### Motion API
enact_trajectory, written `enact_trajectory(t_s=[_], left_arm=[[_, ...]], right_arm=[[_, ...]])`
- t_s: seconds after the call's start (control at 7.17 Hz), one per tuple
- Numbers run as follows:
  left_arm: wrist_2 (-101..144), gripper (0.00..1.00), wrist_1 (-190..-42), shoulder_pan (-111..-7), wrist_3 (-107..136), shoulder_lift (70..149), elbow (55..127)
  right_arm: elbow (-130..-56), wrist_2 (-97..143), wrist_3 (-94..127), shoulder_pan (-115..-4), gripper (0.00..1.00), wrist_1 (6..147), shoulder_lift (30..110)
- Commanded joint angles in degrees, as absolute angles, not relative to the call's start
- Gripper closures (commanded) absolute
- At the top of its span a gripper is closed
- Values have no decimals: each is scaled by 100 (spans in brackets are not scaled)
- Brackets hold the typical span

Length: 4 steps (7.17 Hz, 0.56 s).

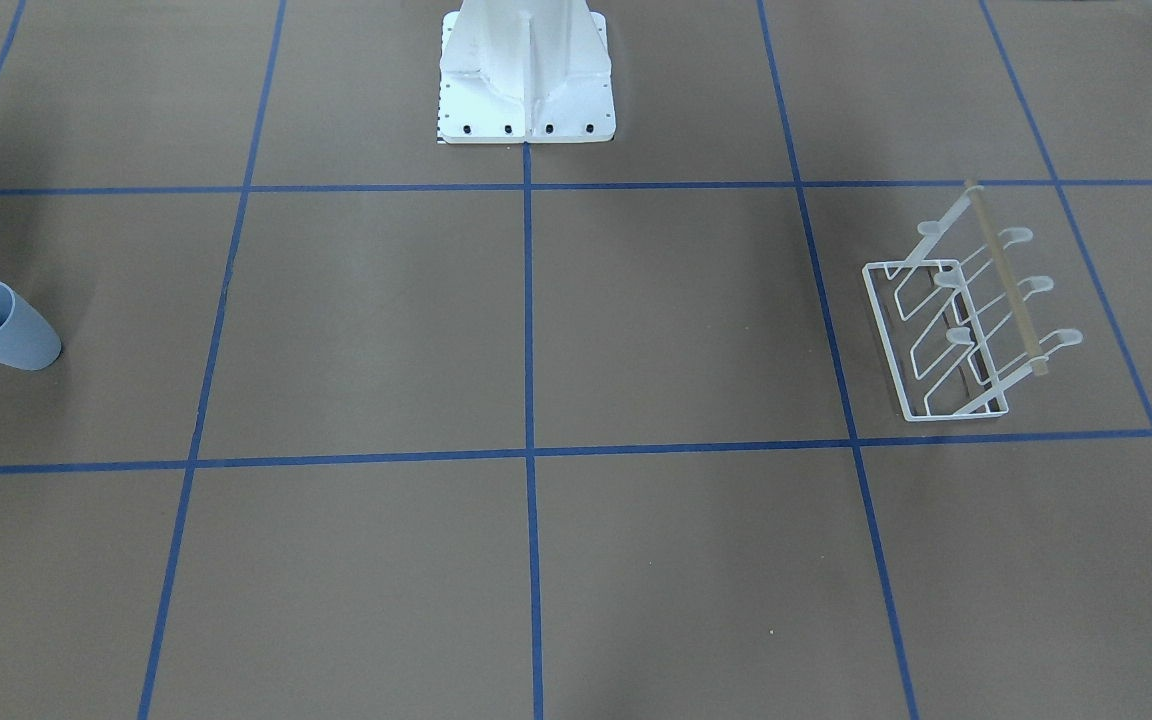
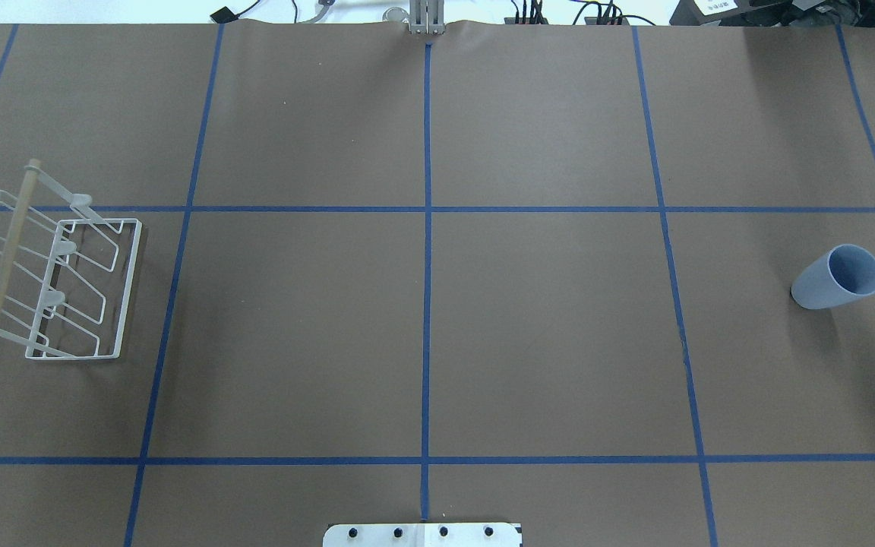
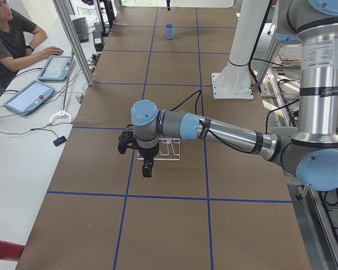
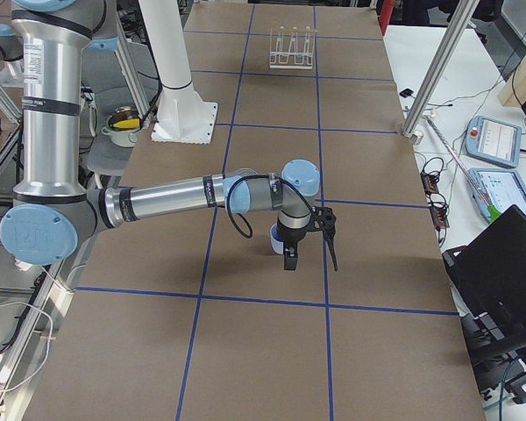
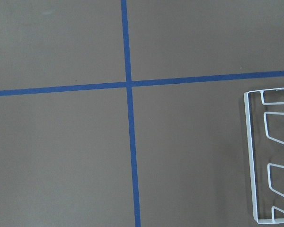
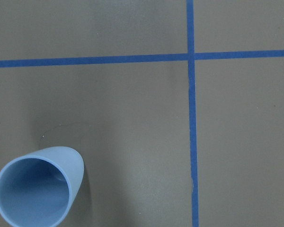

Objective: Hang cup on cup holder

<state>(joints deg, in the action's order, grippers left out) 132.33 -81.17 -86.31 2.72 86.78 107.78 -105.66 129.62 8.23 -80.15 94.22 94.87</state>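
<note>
The left pincer [image 3: 136, 157] hangs point-down to the left of the rack [image 3: 169, 149], near the desk's left end. It shows only in the side view, so I cannot tell whether its jaws are parted or closed. Its wrist camera looks straight down on one side of the rack's base frame [image 5: 249, 156] and on bare brown desk [image 5: 61, 156] crossed by blue tape [image 5: 131, 156].

The right pincer [image 4: 309, 254] hangs the same way near the right end, and again its jaws cannot be judged. It appears to be to the right of the cup [image 4: 274, 235] and clear of it, though the side view is poor.

The cup [image 2: 840, 277] stands upright, mouth up, close to the right edge and about midway between the front and back edges. It is well apart from the rack [image 2: 131, 289], which sits at the left edge with its wooden bar [image 2: 8, 251] outermost. The right wrist view has the cup [image 6: 38, 194] in its lower left corner.
</note>
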Motion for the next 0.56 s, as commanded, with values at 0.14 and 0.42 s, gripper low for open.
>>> enact_trajectory(t_s=[0.14,0.42], left_arm=[[13237,1,-8104,-8631,299,8631,10942],[13245,1,-8112,-8631,299,8648,11021]], right_arm=[[-10547,12955,800,-8007,0,9431,9492],[-10538,12955,800,-8007,0,9422,9475]])
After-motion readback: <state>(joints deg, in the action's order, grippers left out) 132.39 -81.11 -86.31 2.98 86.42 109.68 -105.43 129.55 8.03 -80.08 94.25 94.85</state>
